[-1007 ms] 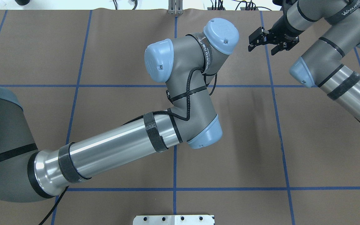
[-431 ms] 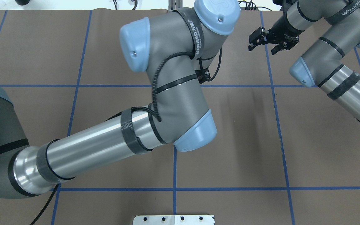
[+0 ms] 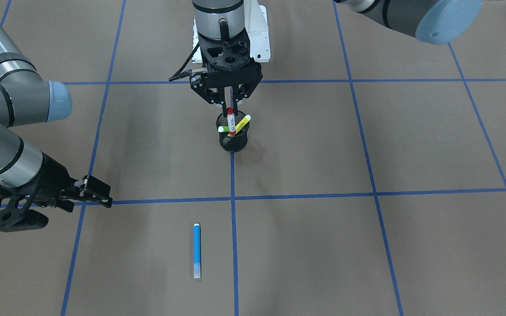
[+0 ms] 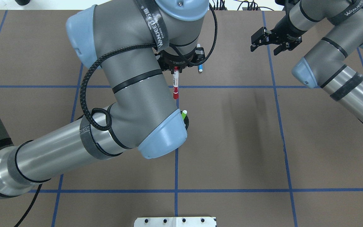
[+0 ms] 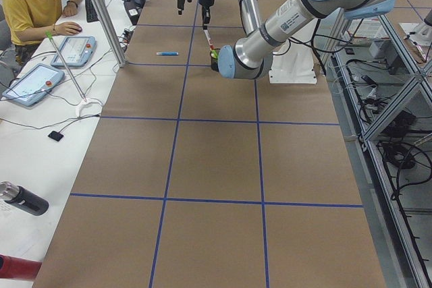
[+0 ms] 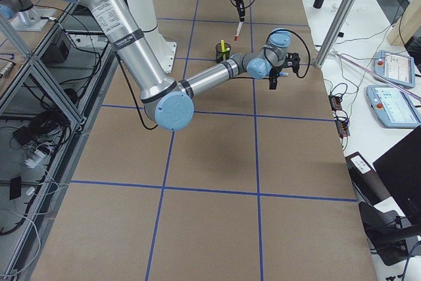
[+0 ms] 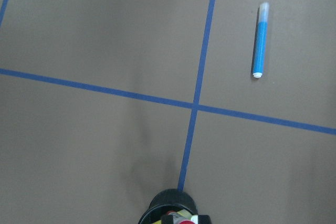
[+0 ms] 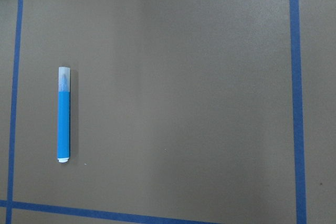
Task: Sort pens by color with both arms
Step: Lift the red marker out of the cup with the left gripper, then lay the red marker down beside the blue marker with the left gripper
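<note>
Red-capped pen [image 3: 231,121] hangs, seemingly pinched, between fingertips of left gripper [image 3: 230,105]

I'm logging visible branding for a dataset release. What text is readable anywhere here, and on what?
"WANJEED": black strap on the left arm.
"WANJEED": black strap on the right arm.
Print on the white-barrelled pen: too small to read.
Arm sticker in the side views: blurred.

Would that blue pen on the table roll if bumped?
Probably: the blue pen looks round and slim, lying flat on the smooth table, so a sideways nudge may roll it. Its straight plastic-looking barrel seems stiff and light.
</note>
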`<move>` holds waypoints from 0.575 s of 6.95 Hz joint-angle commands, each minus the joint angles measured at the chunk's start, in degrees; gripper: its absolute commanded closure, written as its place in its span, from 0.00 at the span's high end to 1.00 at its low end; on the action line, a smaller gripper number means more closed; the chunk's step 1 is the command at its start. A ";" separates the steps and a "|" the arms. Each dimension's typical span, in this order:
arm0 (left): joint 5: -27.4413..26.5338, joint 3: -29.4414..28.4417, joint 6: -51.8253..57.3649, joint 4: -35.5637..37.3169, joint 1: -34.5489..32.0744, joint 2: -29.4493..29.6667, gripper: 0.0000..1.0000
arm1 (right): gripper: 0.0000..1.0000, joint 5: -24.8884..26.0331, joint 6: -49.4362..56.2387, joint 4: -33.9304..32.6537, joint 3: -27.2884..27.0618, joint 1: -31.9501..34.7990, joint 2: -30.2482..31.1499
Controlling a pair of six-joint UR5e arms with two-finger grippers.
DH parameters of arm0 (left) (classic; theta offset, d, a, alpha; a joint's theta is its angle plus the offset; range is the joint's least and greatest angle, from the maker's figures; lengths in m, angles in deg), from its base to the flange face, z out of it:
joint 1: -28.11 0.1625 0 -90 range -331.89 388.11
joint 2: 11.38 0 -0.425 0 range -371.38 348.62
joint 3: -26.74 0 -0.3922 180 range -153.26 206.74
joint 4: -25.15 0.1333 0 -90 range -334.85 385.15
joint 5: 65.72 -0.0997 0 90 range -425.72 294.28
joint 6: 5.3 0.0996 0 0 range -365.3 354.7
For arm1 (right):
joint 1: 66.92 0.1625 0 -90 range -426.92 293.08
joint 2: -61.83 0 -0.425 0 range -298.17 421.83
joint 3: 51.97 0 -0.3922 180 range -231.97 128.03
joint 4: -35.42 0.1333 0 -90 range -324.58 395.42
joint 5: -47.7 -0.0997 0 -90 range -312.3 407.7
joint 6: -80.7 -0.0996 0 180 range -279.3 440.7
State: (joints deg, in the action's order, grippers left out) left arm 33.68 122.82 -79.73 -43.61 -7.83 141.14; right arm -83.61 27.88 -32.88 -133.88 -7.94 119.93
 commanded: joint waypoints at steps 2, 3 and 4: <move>-9.81 -2.10 -0.44 -21.80 -1.32 -6.70 0.00 | 0.99 0.01 0.00 0.00 -0.01 0.00 -0.09; -12.72 -7.95 -0.62 -29.34 -1.67 -6.71 0.00 | 0.99 0.01 0.00 0.00 -0.09 0.00 -0.09; -16.23 -13.67 -0.71 -36.81 -1.68 -6.62 0.00 | 0.99 0.01 0.00 0.00 -0.10 0.00 -0.09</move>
State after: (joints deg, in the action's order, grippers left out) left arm 21.52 115.57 -80.30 -71.36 -9.35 134.72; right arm -83.60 27.89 -32.87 -133.95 -7.94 119.86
